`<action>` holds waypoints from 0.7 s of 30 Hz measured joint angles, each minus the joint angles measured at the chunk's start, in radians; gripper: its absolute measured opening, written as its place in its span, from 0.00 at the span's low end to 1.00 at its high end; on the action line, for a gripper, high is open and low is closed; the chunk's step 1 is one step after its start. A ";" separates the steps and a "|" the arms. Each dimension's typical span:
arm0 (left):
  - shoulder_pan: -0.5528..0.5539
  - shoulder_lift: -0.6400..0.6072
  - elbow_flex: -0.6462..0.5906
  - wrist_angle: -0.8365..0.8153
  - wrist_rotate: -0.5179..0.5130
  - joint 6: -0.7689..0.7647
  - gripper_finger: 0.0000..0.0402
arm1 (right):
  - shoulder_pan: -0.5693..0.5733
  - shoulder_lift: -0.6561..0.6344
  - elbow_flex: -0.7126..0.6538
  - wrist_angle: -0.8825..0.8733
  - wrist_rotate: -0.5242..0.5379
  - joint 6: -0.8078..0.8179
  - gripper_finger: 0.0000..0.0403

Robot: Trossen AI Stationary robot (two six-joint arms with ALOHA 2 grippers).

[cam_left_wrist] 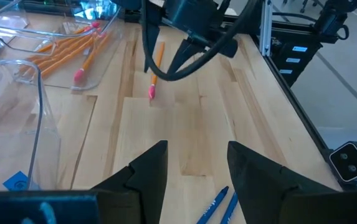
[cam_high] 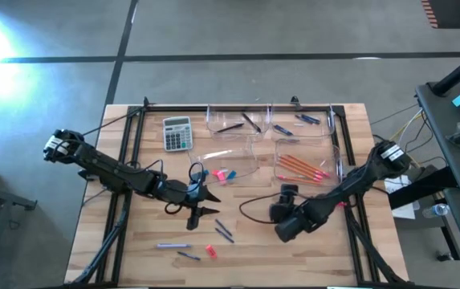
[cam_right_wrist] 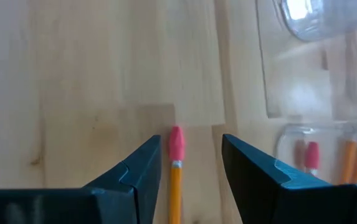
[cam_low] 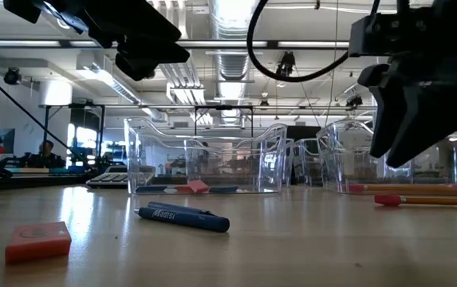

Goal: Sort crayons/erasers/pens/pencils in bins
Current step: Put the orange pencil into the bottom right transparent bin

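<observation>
My right gripper (cam_right_wrist: 190, 149) is open and hovers over the table's near right part (cam_high: 282, 227). One orange pencil (cam_right_wrist: 176, 186) lies flat on the wood between its fingers, pink end (cam_right_wrist: 176, 143) pointing away from the wrist; the low view shows the pencil (cam_low: 431, 200) below the fingertips, untouched. My left gripper (cam_left_wrist: 197, 152) is open above bare wood near the table's middle (cam_high: 212, 203). Four clear bins (cam_high: 250, 138) stand at the far side. One holds several pencils (cam_high: 300, 166). Another holds erasers (cam_high: 222, 173).
Blue pens (cam_high: 224, 231) and a pink eraser (cam_high: 210, 251) lie loose near the table's near edge; in the low view the eraser (cam_low: 38, 241) and a pen (cam_low: 182, 218) are close. A grey calculator (cam_high: 177, 132) sits far left. Black frame rails run along both sides.
</observation>
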 joint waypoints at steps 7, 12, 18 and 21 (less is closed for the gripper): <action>0.000 0.000 -0.002 0.000 -0.002 0.000 0.38 | -0.035 -0.043 -0.086 0.139 -0.072 -0.010 0.40; 0.000 0.000 -0.006 -0.001 -0.002 0.000 0.38 | -0.050 -0.118 -0.199 0.271 -0.085 -0.008 0.38; 0.000 0.000 -0.007 0.000 -0.007 0.000 0.38 | -0.050 -0.153 -0.259 0.320 -0.104 0.023 0.37; 0.000 0.000 -0.007 0.000 -0.017 0.000 0.38 | -0.050 -0.133 -0.283 0.346 -0.105 0.041 0.37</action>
